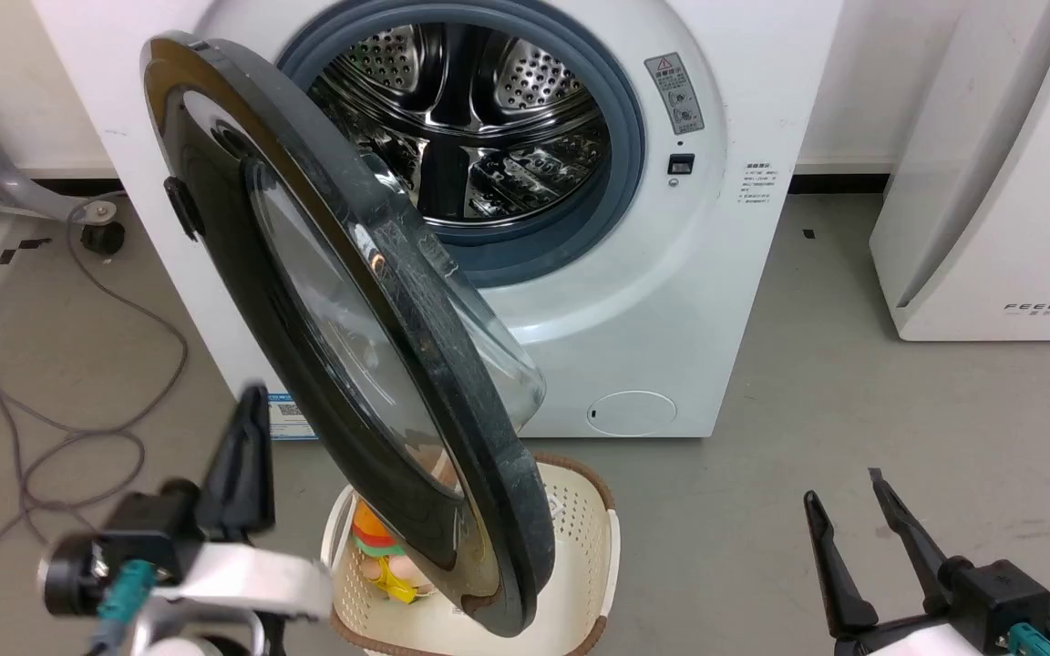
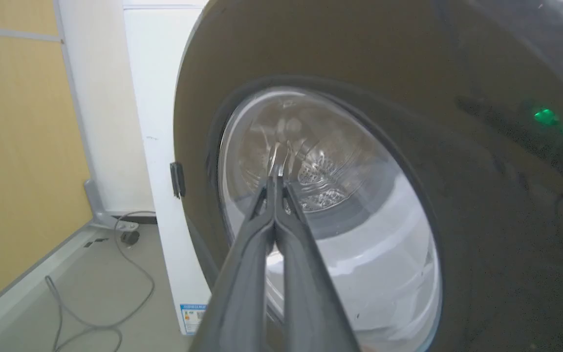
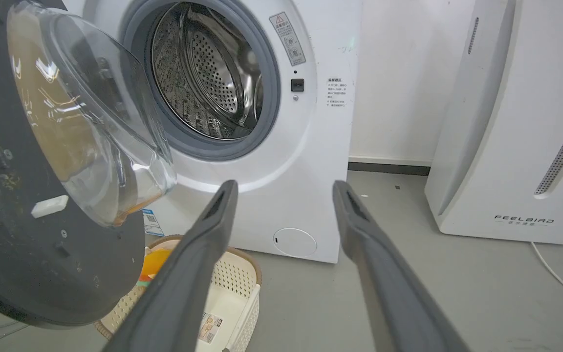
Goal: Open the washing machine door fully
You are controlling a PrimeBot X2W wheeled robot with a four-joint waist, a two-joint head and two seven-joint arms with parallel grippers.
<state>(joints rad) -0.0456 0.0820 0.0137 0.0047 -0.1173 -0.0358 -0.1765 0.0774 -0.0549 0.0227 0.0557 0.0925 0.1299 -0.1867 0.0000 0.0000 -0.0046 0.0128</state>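
The washing machine door (image 1: 242, 273), a glossy black disc with a clear glass bowl, stands swung out toward me, hinged at the washer's left. Its outer face (image 2: 482, 220) looms large in the left wrist view; its inner side (image 3: 42, 254) with the glass dome shows at the right wrist view's left. My left gripper (image 1: 247, 410) is shut with nothing in it, left of the door's outer face. In its own view the tips (image 2: 277, 178) point at the glass, contact unclear. My right gripper (image 1: 842, 497) stands open at the lower right, well clear of the door.
The steel drum (image 1: 470, 118) lies exposed inside the grey rubber ring. A cream laundry basket (image 1: 580, 510) with coloured items sits on the floor under the door's edge. A white appliance (image 1: 999, 173) stands at right. Grey cable (image 1: 78, 437) loops across the floor at left.
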